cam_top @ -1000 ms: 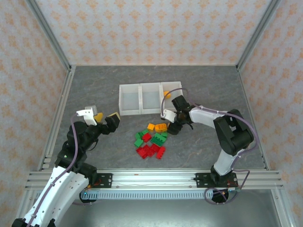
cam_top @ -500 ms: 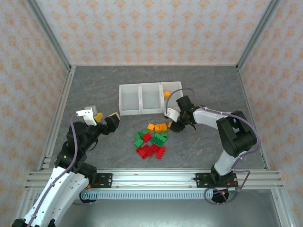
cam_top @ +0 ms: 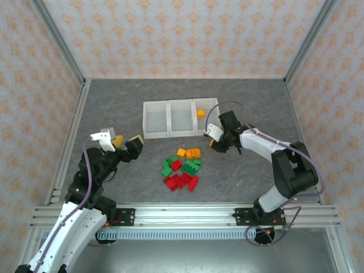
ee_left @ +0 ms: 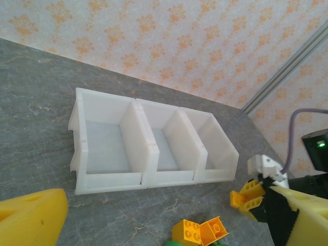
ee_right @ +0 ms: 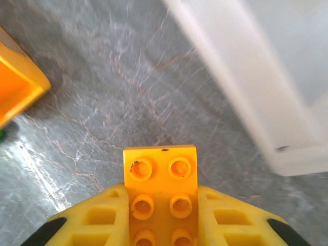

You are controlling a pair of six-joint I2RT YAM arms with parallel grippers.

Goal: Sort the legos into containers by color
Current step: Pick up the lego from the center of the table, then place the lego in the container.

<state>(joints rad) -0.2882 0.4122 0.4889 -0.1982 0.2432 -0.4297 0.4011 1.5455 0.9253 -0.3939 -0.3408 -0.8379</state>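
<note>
- Your right gripper [cam_top: 215, 143] sits just in front of the containers [cam_top: 170, 120], near the front corner of their right-hand compartment.
- Its yellow fingers [ee_right: 110, 215] are pressed together on the two long sides of a held orange lego [ee_right: 160, 179].
- In the right wrist view that brick lies studs-up between the fingers, with its front end poking out past the fingertips. The grey table [ee_right: 102, 77] is beneath it, and the white front wall of the containers runs above and to the right.
- You cannot tell from these views whether the brick touches the table or hangs clear of it.
- Your left gripper [cam_top: 127, 142] hangs well to the left of the containers and a little nearer to you. Its jaws are spread wide with nothing between them.
- A second orange lego [cam_top: 201, 113] lies inside the right-hand compartment, close to that compartment's left wall.
- The loose legos [cam_top: 182, 168] lie in a cluster on the table in front of the middle compartment, apart from the containers. Two orange ones are on the side nearest the containers, green ones sit in the middle, and red ones are farthest from them.
</note>
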